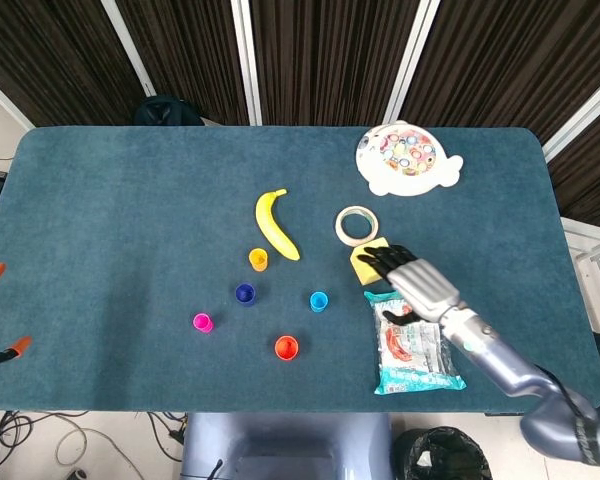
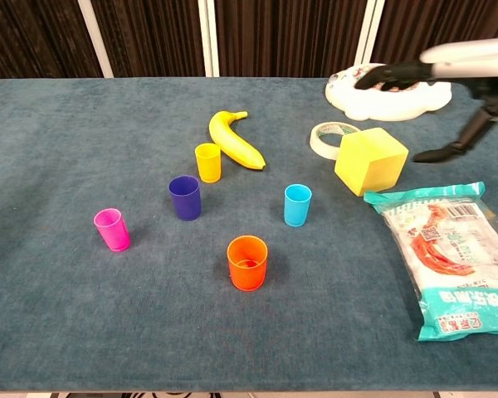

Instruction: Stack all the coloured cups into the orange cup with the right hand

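A dark blue cloth-covered tabletop [image 1: 130, 220] carries five small plastic cups, orange [image 2: 247, 262], light blue [image 2: 297, 205], dark blue [image 2: 185, 197], yellow [image 2: 207, 162] and pink [image 2: 112, 230], beside a yellow banana [image 2: 235, 139], tape roll [image 1: 356, 225], yellow foam cube [image 2: 370, 160], sealed teal snack packet [image 2: 444, 257] and white fish-shaped toy tray [image 1: 405, 159].

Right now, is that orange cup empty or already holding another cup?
Empty: the chest view looks into the orange cup and shows only its own orange bottom, no cup nested inside.

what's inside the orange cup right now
Nothing: the orange cup stands empty, its bare bottom visible in the chest view. The right hand is open over the yellow cube, holding no cup.
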